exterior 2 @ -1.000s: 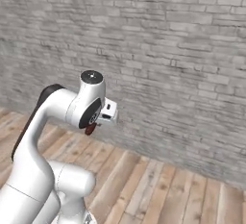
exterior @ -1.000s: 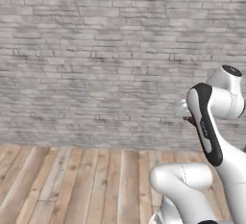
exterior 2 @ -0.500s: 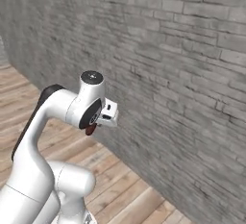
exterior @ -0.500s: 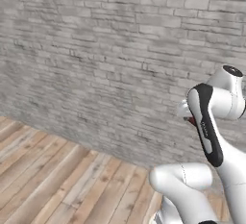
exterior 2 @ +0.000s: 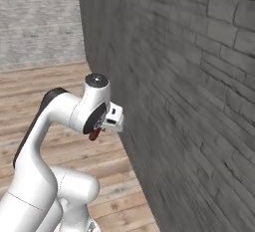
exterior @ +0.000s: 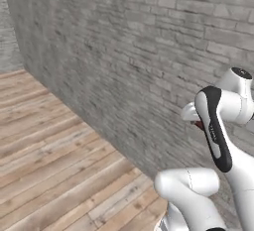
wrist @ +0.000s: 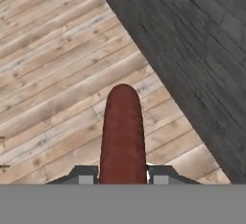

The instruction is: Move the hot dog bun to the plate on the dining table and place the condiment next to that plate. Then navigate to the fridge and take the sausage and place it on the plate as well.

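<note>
My pincer [wrist: 123, 172] is clamped tight on the sausage [wrist: 123, 131], whose long axis sticks straight out between my fingertips. Only brick wall [exterior: 149, 51] and wood floor [exterior: 54, 165] around me.

Grey brick wall [exterior: 149, 51] fills right and top of frame, blocks that side; wooden floor [exterior: 44, 145] at lower left open.
</note>
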Available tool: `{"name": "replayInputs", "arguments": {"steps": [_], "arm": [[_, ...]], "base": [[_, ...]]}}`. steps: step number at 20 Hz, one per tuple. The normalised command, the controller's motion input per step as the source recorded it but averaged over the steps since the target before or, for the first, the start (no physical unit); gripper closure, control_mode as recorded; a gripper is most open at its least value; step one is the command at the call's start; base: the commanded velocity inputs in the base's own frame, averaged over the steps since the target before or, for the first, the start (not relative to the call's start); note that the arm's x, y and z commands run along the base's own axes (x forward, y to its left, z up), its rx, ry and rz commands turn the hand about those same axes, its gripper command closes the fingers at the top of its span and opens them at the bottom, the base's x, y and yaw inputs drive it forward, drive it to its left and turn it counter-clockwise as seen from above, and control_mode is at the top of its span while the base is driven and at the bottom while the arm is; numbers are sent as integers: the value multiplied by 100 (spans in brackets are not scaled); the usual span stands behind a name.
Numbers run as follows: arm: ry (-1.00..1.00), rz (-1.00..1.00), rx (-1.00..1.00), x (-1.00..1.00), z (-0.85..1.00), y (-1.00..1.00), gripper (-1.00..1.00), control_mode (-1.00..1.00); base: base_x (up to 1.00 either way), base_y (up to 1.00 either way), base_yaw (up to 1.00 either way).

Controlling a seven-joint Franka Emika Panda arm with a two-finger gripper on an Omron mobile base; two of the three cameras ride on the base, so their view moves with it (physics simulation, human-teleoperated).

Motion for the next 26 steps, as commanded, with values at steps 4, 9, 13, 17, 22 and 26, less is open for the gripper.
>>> {"name": "replayInputs", "arguments": {"steps": [4, 9, 13, 17, 22, 26], "arm": [[0, 0, 0, 0, 0, 0, 100, 100], [0, 0, 0, 0, 0, 0, 100, 100], [0, 0, 0, 0, 0, 0, 100, 100], [0, 0, 0, 0, 0, 0, 100, 100], [0, 0, 0, 0, 0, 0, 100, 100], [0, 0, 0, 0, 0, 0, 100, 100]], "base": [[100, -27, 70], [100, -26, 68], [100, -25, 63], [100, -26, 58], [100, -26, 56], [100, -30, 54]]}}
